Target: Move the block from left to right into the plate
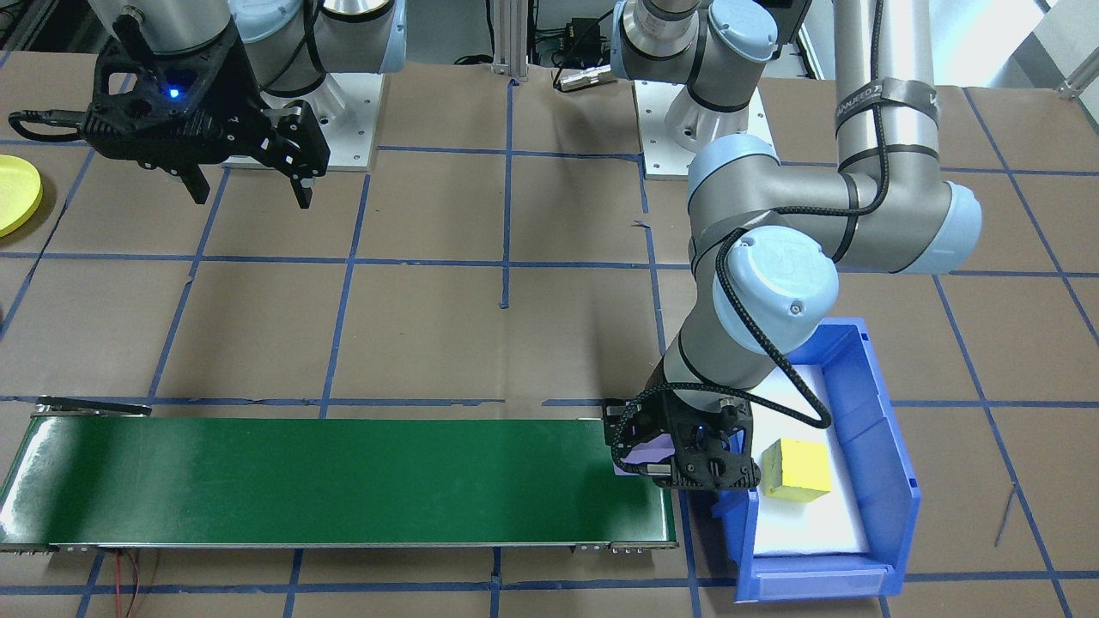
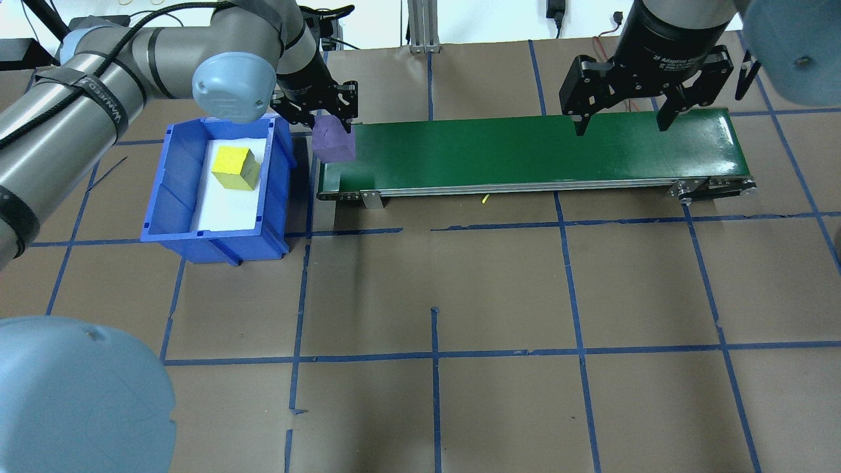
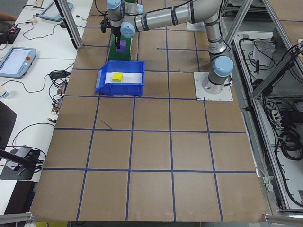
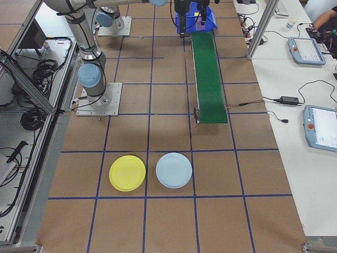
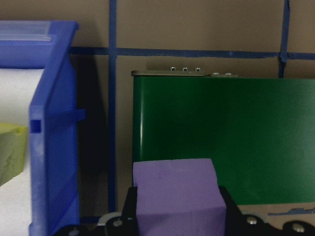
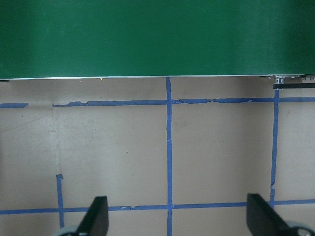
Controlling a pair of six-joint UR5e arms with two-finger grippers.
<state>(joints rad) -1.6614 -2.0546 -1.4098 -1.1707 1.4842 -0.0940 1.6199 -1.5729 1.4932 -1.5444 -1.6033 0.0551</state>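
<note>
A purple block [image 2: 333,141] hangs over the left end of the green conveyor belt [image 2: 525,148], and my left gripper [image 2: 332,128] is shut on it. In the left wrist view the purple block [image 5: 177,191] fills the space between the jaws, with the belt [image 5: 221,137] just beyond. A yellow block [image 2: 233,169] lies in the blue bin [image 2: 164,190]. My right gripper [image 2: 621,128] hovers open and empty over the bare table in front of the belt. The yellow plate [image 4: 127,173] lies far off on the robot's right, and its edge, the plate [image 1: 13,193], shows in the front-facing view.
A light blue plate [image 4: 174,169] lies beside the yellow one. The blue bin has a white liner and stands close against the belt's left end. Brown table with blue tape lines spreads in front of the belt [image 6: 167,34].
</note>
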